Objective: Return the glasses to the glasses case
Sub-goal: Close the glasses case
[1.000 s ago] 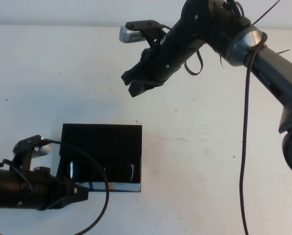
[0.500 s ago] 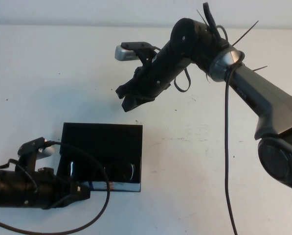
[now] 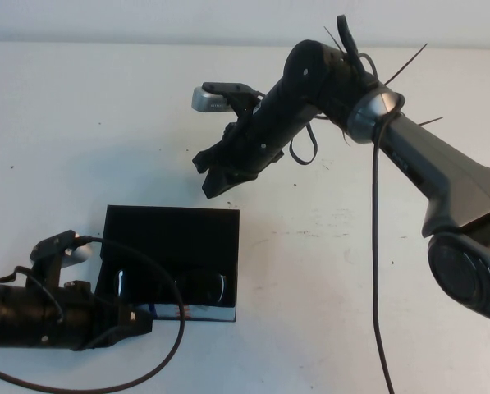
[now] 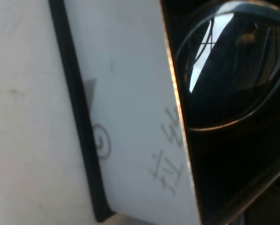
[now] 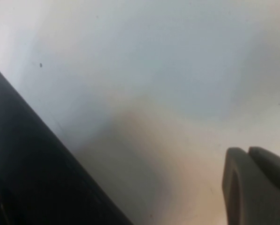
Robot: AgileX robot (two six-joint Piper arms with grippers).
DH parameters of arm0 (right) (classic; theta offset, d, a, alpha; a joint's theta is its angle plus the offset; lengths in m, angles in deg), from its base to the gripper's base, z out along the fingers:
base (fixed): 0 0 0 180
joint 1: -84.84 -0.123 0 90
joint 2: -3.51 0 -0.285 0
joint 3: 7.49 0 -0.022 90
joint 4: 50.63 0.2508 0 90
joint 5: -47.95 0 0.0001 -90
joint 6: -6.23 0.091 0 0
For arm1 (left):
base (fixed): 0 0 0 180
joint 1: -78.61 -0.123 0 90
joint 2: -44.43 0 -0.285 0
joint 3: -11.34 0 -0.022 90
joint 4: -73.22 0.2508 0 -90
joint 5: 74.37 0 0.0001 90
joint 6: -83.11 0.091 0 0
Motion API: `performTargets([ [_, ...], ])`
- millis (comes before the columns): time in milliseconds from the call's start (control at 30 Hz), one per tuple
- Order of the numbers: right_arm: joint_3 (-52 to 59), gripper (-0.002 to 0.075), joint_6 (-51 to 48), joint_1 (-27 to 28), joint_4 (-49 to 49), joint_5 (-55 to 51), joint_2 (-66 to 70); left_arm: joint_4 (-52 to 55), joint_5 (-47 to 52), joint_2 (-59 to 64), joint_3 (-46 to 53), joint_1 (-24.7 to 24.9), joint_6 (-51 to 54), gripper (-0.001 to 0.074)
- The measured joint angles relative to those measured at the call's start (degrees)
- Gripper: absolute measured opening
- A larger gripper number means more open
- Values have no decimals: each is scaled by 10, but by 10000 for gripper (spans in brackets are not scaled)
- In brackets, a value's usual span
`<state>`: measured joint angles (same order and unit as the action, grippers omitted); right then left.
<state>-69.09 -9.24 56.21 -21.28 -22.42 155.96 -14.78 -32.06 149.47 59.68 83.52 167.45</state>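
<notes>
Both pincers sit close to the glasses case [image 3: 169, 263]. On the right arm, the right gripper [image 3: 214, 175] hangs above the table [image 3: 327, 246] just beyond the case's far edge, its dark fingers nearly together with only a thin slit between them and nothing held. Low at the near left, the left gripper [image 3: 134, 322] lies against the case's near left corner; whether its fingers are open or closed cannot be told.

Inside the case lie the glasses [image 3: 172, 287], along its near wall: thick dark frames with rounded-rectangular lenses that catch bright reflections, glossy against the matte black lining. In the left wrist view one lens [image 4: 229, 65] mirrors a window-like glare, its rim smooth and curved. The case is a flat black rectangular box with its lid laid open flat toward the far side. Its near side wall [image 4: 130, 108] is smooth white card with grey printed marks.
</notes>
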Motion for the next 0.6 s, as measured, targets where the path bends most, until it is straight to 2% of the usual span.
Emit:
performTargets([
  [600, 33, -11, 17, -12, 16, 0, -2, -3, 0, 0, 0, 0, 15, -4],
])
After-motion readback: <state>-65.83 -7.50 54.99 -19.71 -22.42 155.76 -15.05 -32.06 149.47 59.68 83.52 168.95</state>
